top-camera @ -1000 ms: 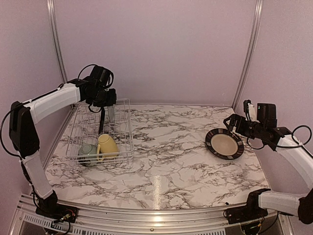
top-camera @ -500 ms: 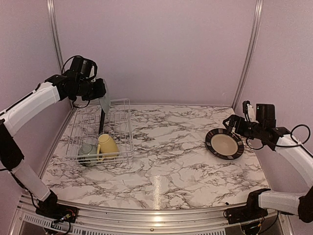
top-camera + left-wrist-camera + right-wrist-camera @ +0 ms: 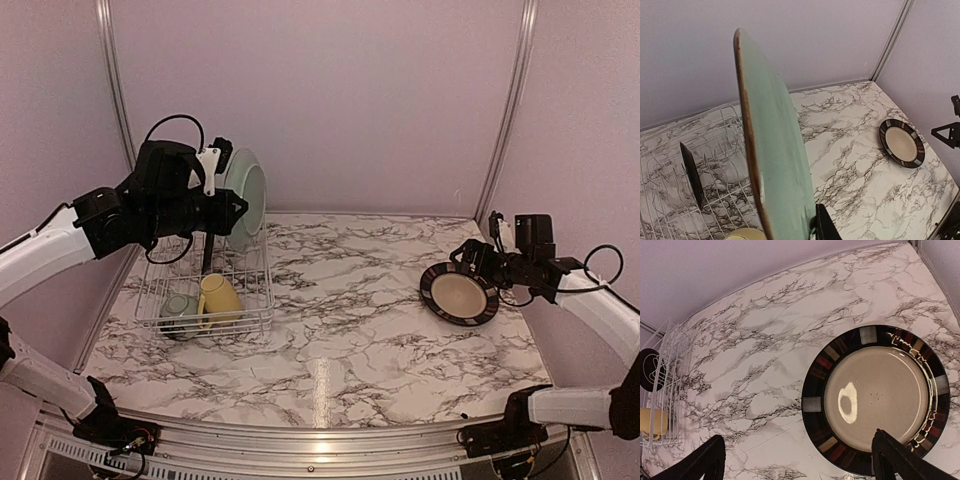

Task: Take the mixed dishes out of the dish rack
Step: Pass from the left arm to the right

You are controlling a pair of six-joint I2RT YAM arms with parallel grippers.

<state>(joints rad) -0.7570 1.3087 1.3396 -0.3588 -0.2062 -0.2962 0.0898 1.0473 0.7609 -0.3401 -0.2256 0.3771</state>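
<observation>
The counter (image 3: 345, 335) carries the dish rack (image 3: 250, 270) along its left edge, towards the far-left corner. Above the rack the left gripper (image 3: 232, 208) is clamped on the rim of the pale plate (image 3: 777, 160), held on edge clear of the wires. It looks like glazed ceramic: stiff, slick and chippable, so a deep bite on the rim seems wise. A cream plate (image 3: 875, 400) lies flat near the right edge under the right gripper (image 3: 799, 440), its fingers spread wide and empty. In the rack a dark plate (image 3: 691, 172) stands slotted, and the yellow mug (image 3: 218, 297) and green bowl (image 3: 180, 310) crowd its near end
</observation>
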